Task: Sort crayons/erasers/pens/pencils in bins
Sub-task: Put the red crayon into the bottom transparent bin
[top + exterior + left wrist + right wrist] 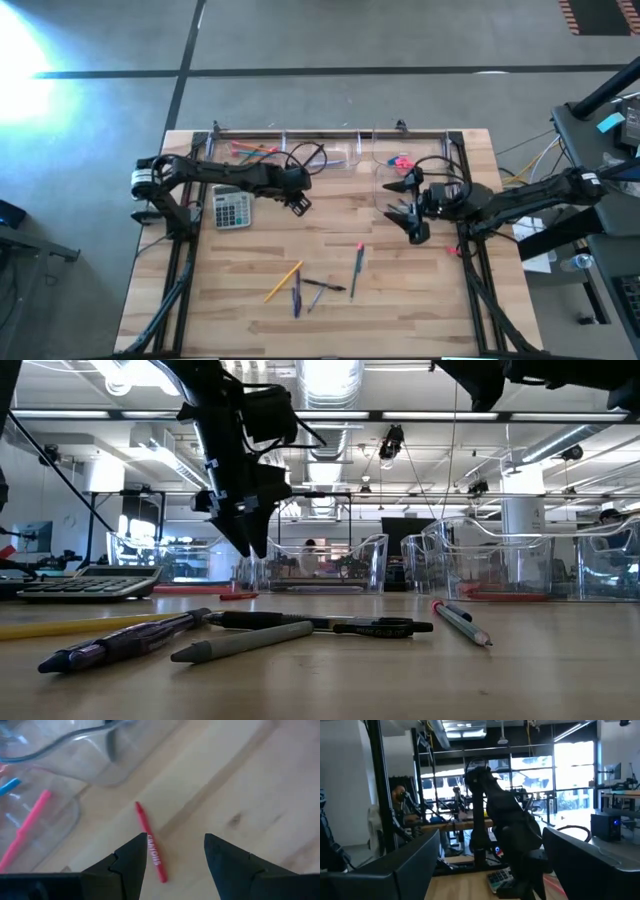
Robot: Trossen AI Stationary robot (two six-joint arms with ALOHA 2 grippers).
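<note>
A: Where is your left gripper [297, 203], and what lies under it?

B: It hangs above the wooden surface [420, 300], just in front of the clear bins [300, 152] along the far edge and right of the grey calculator [232, 208]. Its fingers [131, 862] are spread apart and hold nothing. In the left wrist view a red crayon [150, 843] lies flat on the surface right below them, beside one finger rather than centred in the gap. Its long axis runs at a slant across the wood grain, with the pointed tip aimed toward the rounded corner of a bin.

A: And the bin next to it?

B: It holds a pink pencil [25, 831] lying at a slant, with a blue piece beside it.

A: Your right gripper [409, 210]?

B: It waits over the right side of the surface, beside the right-hand bin [395, 170], fingers wide apart and empty.

A: What is loose on the surface?

B: Near the front edge, a yellow pencil [283, 282] lies diagonally. Just right of it, dark pens [297, 293] lie close to one another. A grey pencil with a pink end [356, 268] lies nearly front to back, the pink end pointing away.
</note>
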